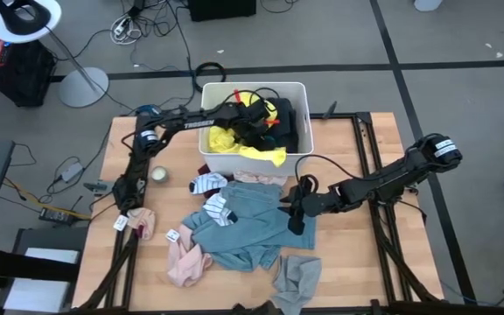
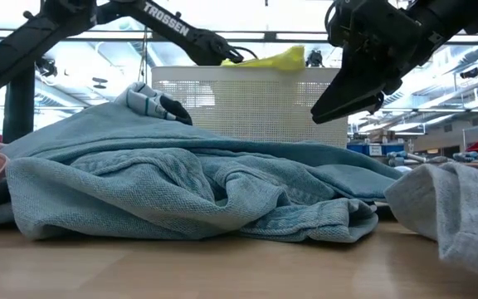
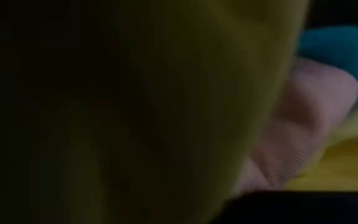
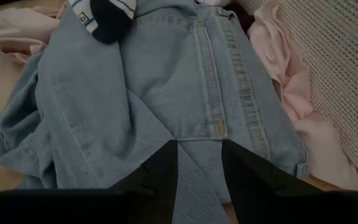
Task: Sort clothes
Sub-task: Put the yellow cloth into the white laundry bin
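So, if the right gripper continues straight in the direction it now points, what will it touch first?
Most likely the light blue denim garment. The right gripper, fingers apart, hangs above it and points down at its buttoned strip. How high it hangs is hard to judge.

A grey floor [image 1: 462,35] crossed by dark tape lines [image 1: 383,66] surrounds the light wooden table [image 1: 357,262]; loose black cables [image 1: 147,26] trail beside a white round lamp base [image 1: 83,86], and a bright windowed hall [image 2: 438,116] lies beyond
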Available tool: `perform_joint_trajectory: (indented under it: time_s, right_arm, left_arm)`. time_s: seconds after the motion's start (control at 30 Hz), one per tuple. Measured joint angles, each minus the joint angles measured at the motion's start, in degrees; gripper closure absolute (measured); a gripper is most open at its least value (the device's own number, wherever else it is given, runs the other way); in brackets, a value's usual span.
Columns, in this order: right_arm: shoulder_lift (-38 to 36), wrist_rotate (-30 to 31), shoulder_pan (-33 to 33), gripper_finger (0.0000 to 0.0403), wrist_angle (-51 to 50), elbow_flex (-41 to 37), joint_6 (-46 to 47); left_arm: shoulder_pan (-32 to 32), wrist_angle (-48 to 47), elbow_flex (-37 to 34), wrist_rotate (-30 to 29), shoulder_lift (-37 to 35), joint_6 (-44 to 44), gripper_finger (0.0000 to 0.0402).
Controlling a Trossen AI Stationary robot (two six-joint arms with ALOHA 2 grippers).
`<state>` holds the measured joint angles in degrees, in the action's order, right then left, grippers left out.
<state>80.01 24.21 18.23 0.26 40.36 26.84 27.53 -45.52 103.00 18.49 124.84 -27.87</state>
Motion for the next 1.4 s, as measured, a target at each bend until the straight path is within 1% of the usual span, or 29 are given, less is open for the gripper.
perform_joint_trajectory:
  time_s: [0.13, 0.33, 0.47, 0.6, 0.67, 0.7, 0.77, 0.87, 0.97, 1.03, 1.17, 1.33, 1.4]
  right_arm:
    - [0.0, 0.0, 0.0, 0.0277, 0.0, 0.0, 0.0]
    - [0.0, -0.1, 0.0, 0.0277, 0.1, 0.0, 0.0]
    - [0.0, -0.3, 0.0, 0.0277, 0.0, 0.0, 0.0]
    - [0.0, -0.3, 0.0, 0.0277, 0.0, 0.0, 0.0]
    - [0.0, -0.3, 0.0, 0.0277, 0.0, 0.0, 0.0]
    - [0.0, -0.4, 0.0, 0.0277, 0.0, 0.0, 0.0]
    - [0.0, -0.4, 0.0, 0.0277, 0.0, 0.0, 0.0]
    - [0.0, -0.4, 0.0, 0.0277, -0.1, 0.0, 0.0]
    - [0.0, -0.4, 0.0, 0.0277, -0.1, 0.0, 0.0]
    - [0.0, -0.4, 0.0, 0.0277, -0.1, 0.0, 0.0]
    - [0.0, -0.4, 0.0, 0.0277, -0.1, 0.0, 0.0]
    - [0.0, -0.4, 0.0, 0.0277, 0.0, 0.0, 0.0]
    - [0.0, -0.4, 0.0, 0.0277, 0.0, 0.0, 0.0]
  left_arm:
    - [-0.1, -0.5, 0.4, -2.3, -0.3, 0.0, 0.0401]
    - [-0.3, -3.5, 5.5, -4.4, -0.8, 0.6, 0.0401]
    - [-0.2, -5.9, 11.1, -7.3, -1.9, 2.8, 0.0401]
    - [-0.2, -12.1, 19.4, -12.1, -2.0, 5.5, 0.0401]
    - [-0.2, -13.4, 23.0, -14.5, -2.1, 6.7, 0.0401]
    - [-0.2, -14.0, 24.8, -14.8, -2.1, 7.0, 0.0401]
    - [-0.3, -15.8, 28.3, -12.8, -2.1, 8.3, 0.0401]
    - [-0.6, -15.8, 32.0, -4.8, -2.2, 9.6, 0.0401]
    - [-1.1, -14.7, 31.7, 2.1, -3.0, 9.4, 0.0401]
    - [-1.9, -15.6, 31.6, 5.0, -3.0, 9.4, 0.0401]
    - [-3.6, -18.5, 31.6, 6.3, -2.7, 9.5, 0.0401]
    - [-4.4, -19.9, 31.6, 1.8, -1.0, 9.4, 0.0401]
    - [-4.6, -19.9, 31.7, 1.6, -0.3, 8.9, 0.0401]
